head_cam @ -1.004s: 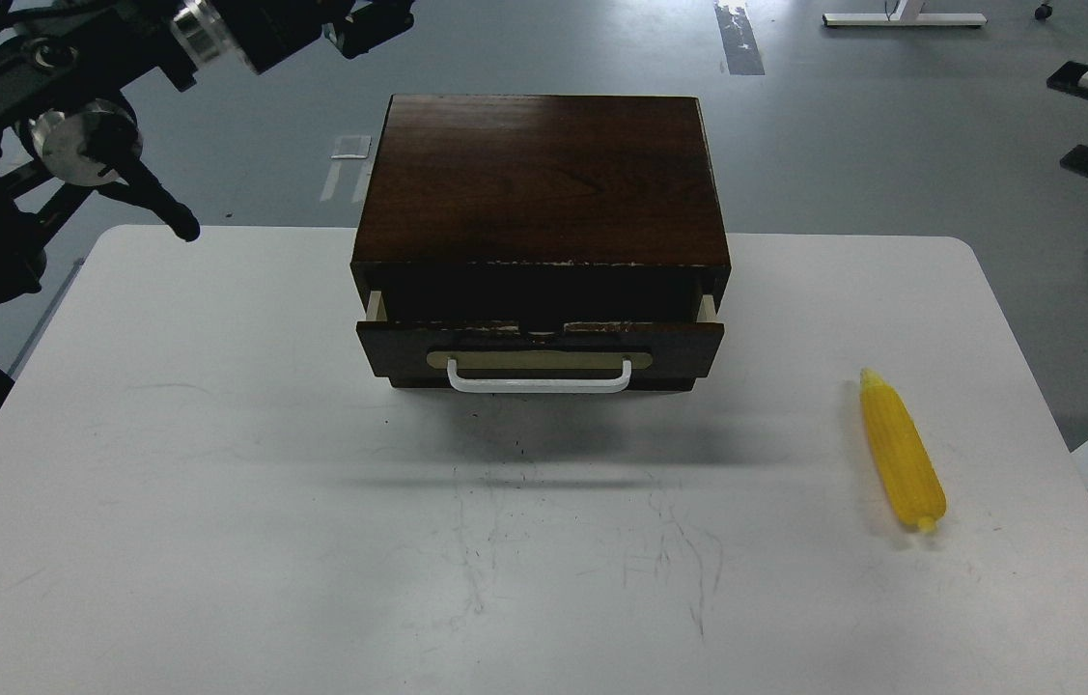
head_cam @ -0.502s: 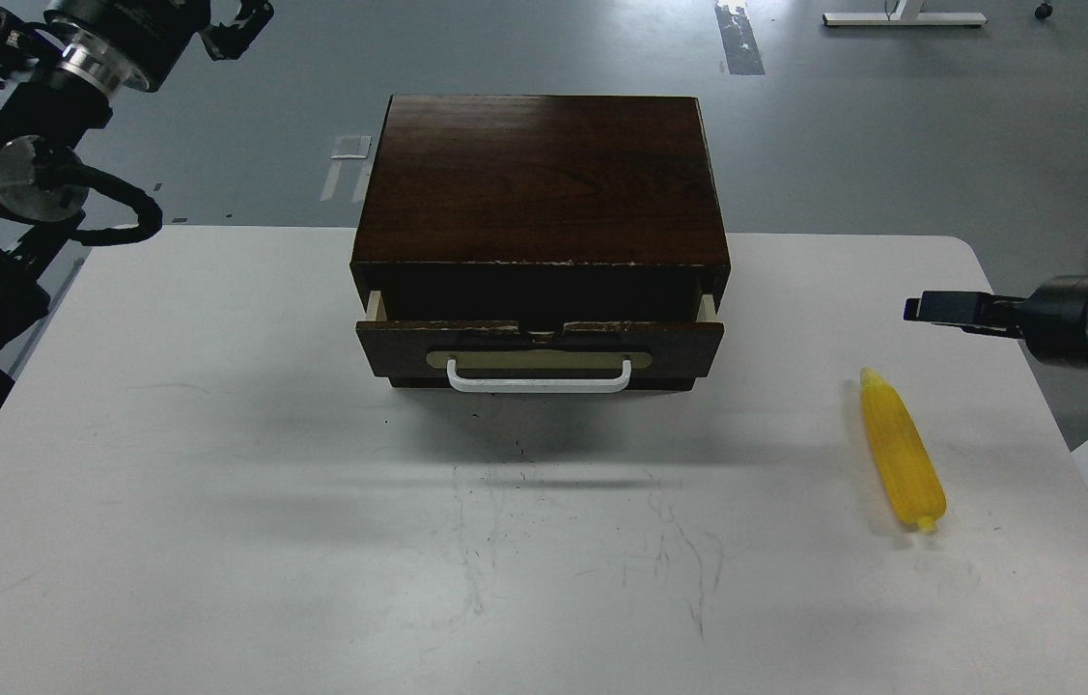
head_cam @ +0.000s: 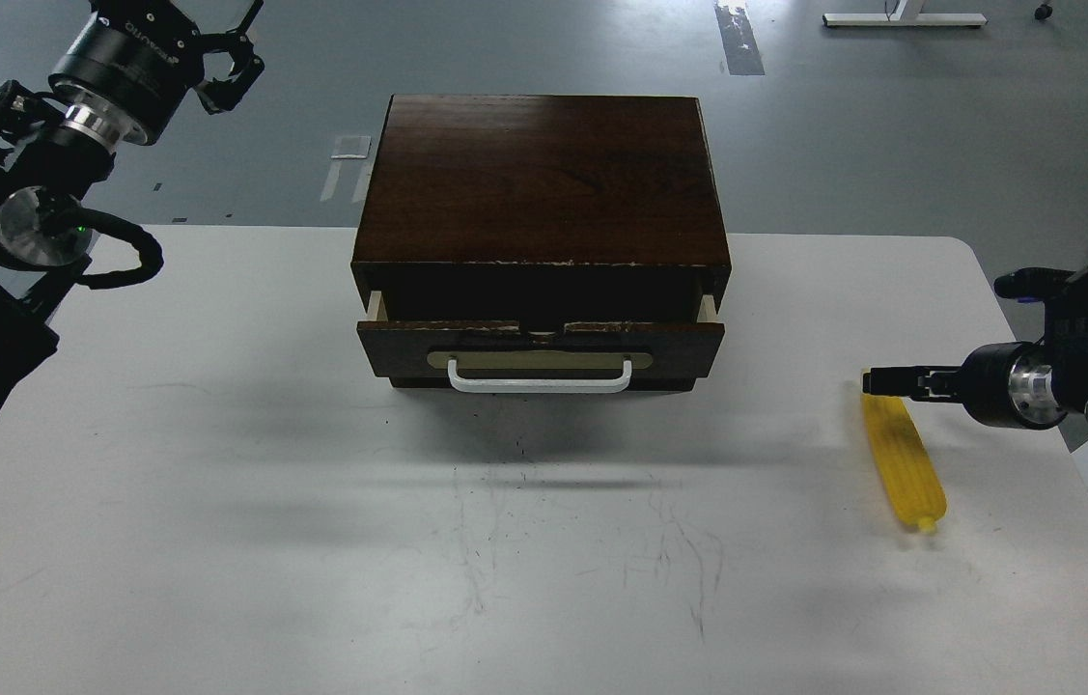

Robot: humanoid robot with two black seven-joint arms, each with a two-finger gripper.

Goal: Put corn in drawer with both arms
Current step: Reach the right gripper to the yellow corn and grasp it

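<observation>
Desk: we saw a white, scuffed rectangular desk [head_cam: 215, 541] carrying everything.
Box: a dark brown wooden box [head_cam: 544, 179] sat at the far middle of our desk.
Drawer: its dark brown drawer front with a white bar handle [head_cam: 540, 352] stood pulled partly out.
Our left hand: the black claw-like left hand [head_cam: 233, 60] hung raised off the desk's far left corner, fingers spread apart.
Our right hand: the black right hand [head_cam: 881, 381] pointed left just over the corn's tip; we could not tell its fingers apart.
Corn: the slim bright-yellow toy corn cob [head_cam: 903, 461] lay on the desk, well right of the drawer.
</observation>
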